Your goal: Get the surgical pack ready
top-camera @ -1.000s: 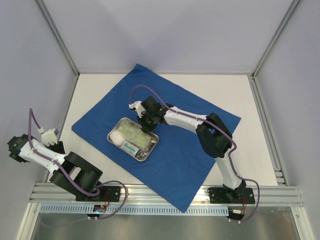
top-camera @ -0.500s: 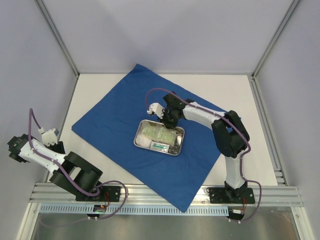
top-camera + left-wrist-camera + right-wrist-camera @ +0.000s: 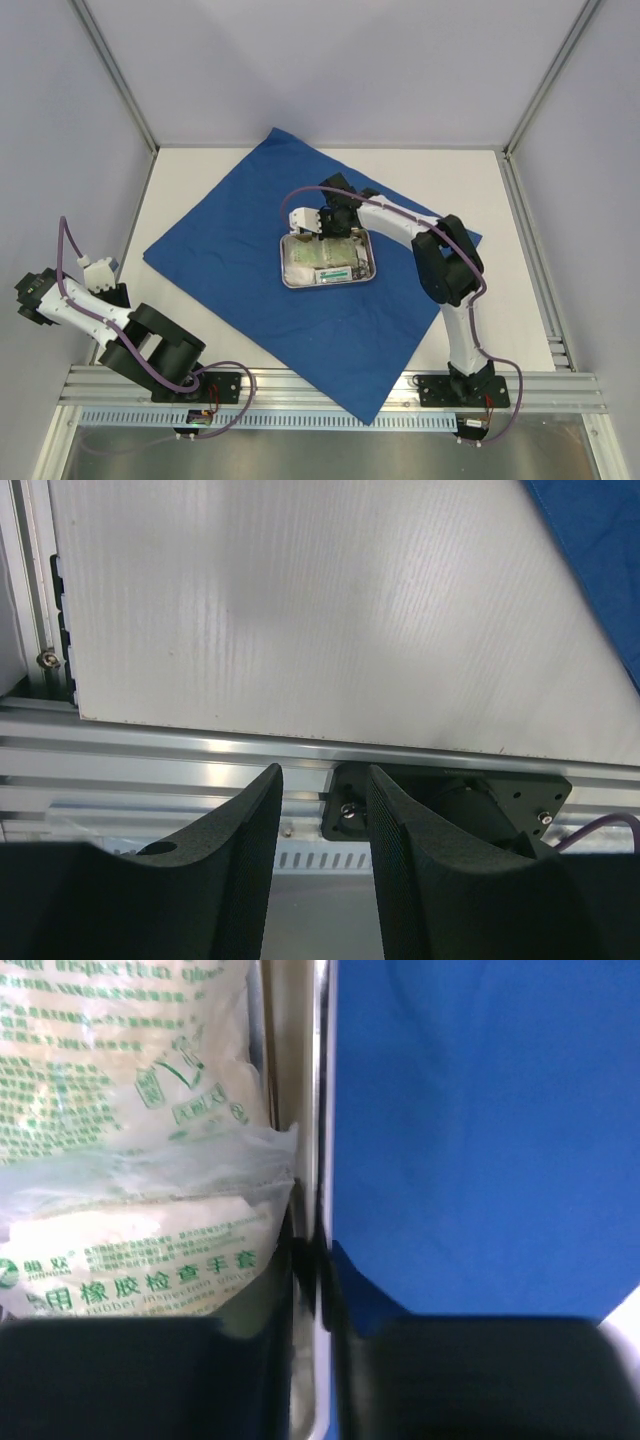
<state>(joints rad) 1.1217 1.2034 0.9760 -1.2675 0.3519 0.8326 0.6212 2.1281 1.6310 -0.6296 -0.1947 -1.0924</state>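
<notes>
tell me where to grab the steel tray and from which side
Take the steel tray by its thin far rim, coming down from above, one jaw inside, one outside. It lies flat on the blue drape and packets fill it, so only the rim offers a pinch. The right gripper straddles it there.
</notes>
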